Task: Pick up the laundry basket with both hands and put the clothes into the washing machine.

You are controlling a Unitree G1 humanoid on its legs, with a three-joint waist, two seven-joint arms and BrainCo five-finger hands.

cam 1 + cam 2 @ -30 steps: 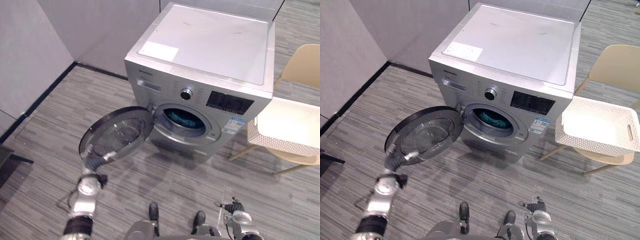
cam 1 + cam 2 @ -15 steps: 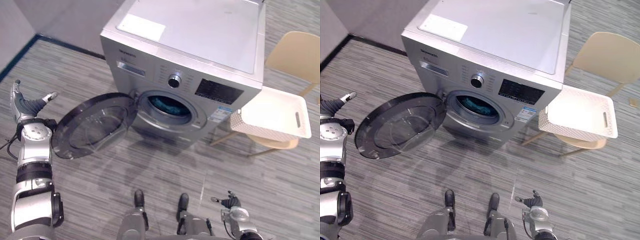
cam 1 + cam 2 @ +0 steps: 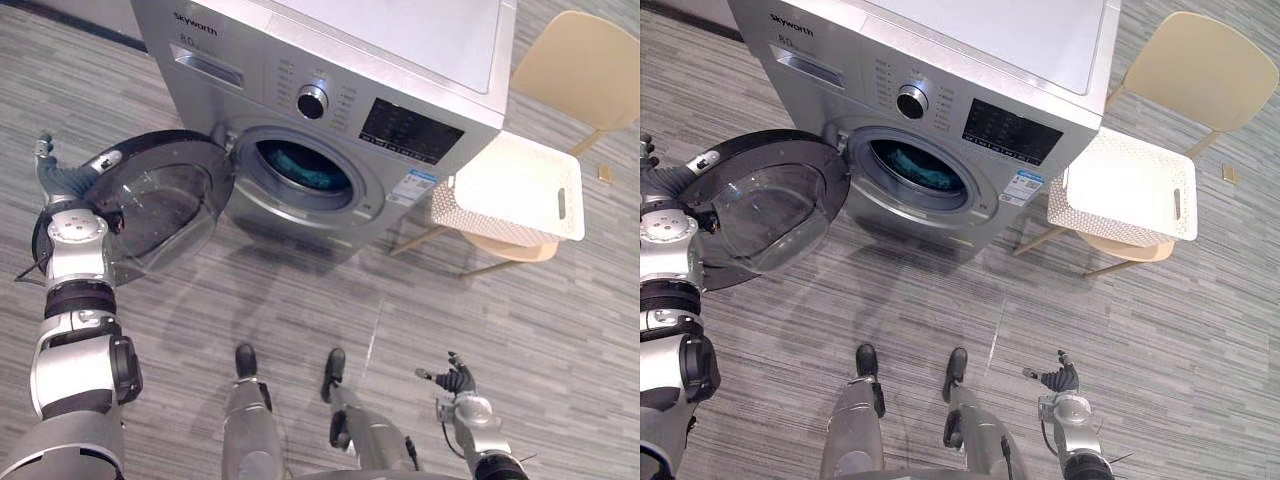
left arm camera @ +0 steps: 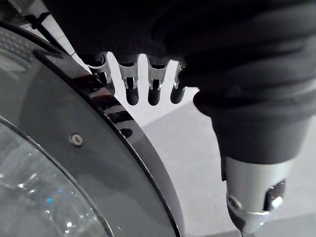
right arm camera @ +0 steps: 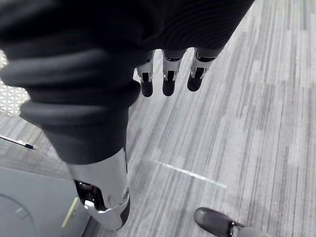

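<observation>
Fingers [image 4: 129, 83] of left hand [image 3: 62, 185] and right hand [image 3: 457, 381] are hanging apart, empty; basket [image 3: 470, 215] on chair [image 3: 575, 60] is looking light, stiff, best taken by handle slots [image 3: 560, 203].

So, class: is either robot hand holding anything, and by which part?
Nothing is held: left hand open beside the door rim, right hand open over the floor.

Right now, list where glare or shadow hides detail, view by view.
Left eye view: the laundry basket is washed out white inside; the door glass carries pale reflections; the drum is dim, the clothes a blue-green patch. Left wrist view: bright glints speckle the door glass.
</observation>
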